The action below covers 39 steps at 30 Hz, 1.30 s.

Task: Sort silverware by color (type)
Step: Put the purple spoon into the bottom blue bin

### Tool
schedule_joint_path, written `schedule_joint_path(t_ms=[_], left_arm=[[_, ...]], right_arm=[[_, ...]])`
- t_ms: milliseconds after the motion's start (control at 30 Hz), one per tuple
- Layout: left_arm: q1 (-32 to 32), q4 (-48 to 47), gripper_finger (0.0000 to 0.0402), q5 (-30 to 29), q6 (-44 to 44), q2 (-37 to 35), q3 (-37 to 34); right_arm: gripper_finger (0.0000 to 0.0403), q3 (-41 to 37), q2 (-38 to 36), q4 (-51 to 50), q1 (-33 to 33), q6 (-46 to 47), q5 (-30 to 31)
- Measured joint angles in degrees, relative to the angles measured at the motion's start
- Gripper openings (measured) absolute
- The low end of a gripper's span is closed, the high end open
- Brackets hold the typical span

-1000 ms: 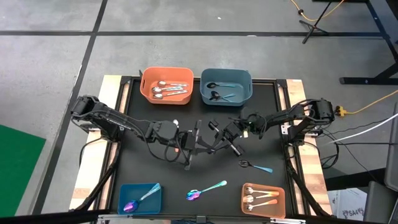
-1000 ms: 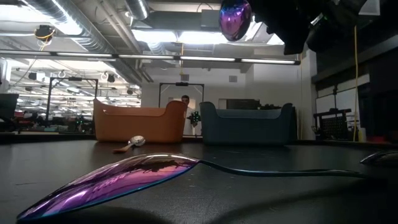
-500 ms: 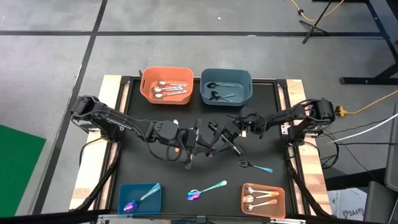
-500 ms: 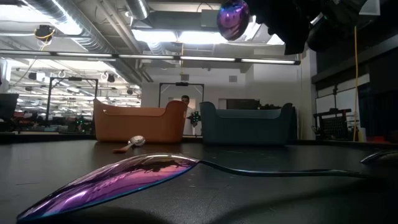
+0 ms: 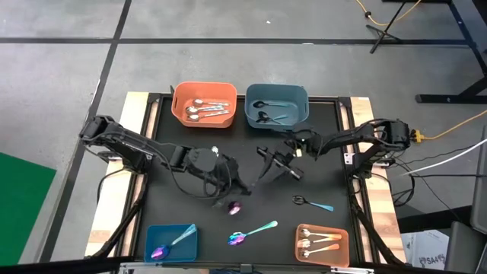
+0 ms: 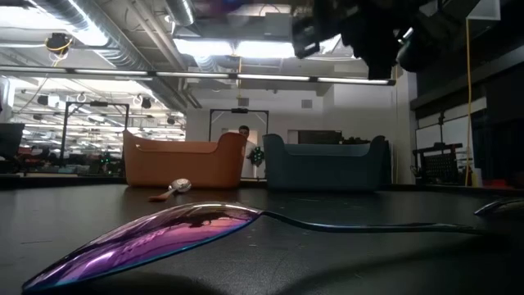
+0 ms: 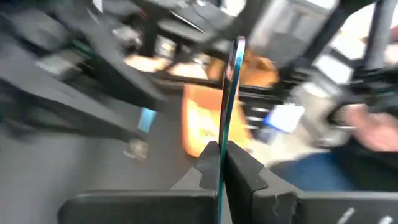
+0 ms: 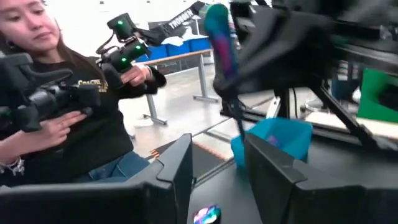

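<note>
A purple-blue spoon (image 7: 229,93) with a teal handle is pinched between the closed fingers of the left gripper (image 5: 232,194) above the middle of the black table (image 5: 175,205), its bowl (image 5: 235,206) showing just past the fingertips. A matching spoon (image 5: 251,233) lies flat nearer the front edge, between the blue tray (image 5: 171,242) and the orange tray (image 5: 322,243). The right gripper (image 5: 274,164), fingers parted and empty, hangs just beside the left one, toward the blue bin (image 5: 276,106).
</note>
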Motion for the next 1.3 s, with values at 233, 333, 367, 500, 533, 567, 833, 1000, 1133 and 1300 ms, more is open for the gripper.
schedule_joint_path(t_ms=[233,333,367,500,533,567,833,1000,1133,1300], left_arm=[[-3.2,-12.01,0.0,10.49,-17.85,-1.97,0.0],[-6.32,-17.89,0.0,11.11,-22.67,-2.0,0.0],[-7.5,-20.06,0.0,11.11,-24.01,-2.0,0.0],[-12.59,-27.88,0.0002,8.87,-29.44,-2.0,0.0],[-13.87,-29.53,0.0002,7.85,-30.86,-2.0,0.0],[-15.2,-30.76,0.0003,6.81,-32.45,-1.98,0.0],[-25.27,-37.84,0.0002,-4.96,-43.69,-1.96,0.0],[-30.23,-40.71,0.0002,-9.98,-49.91,-1.96,0.0],[-33.37,-41.62,0.0003,-12.1,-51.34,-1.48,0.0],[-35.93,-43.09,0.0003,-13.5,-51.33,0.64,0.0]], right_arm=[[0.0133,-0.02,0.0,-8.8,-1.81,-0.43,0.15],[0.0133,-0.02,0.02,-11.16,-1.79,-0.56,1.06],[0.0133,-0.02,0.02,-11.36,-1.79,-0.86,1.11],[0.0133,-0.02,0.0,-12.62,-1.77,-3.33,1.18],[0.0133,-0.02,0.0,-12.56,-1.76,-3.52,1.18],[0.0133,-0.02,0.0,-12.57,-1.76,-3.55,1.18],[0.0133,-0.02,0.0,-12.6,-1.76,-3.57,1.18],[0.0133,-0.02,0.0,-12.6,-1.76,-3.59,1.2],[0.0133,-0.02,0.0,-12.6,-1.76,-3.59,1.22],[0.0133,-0.02,0.0,-12.6,-1.76,-3.61,1.23]])
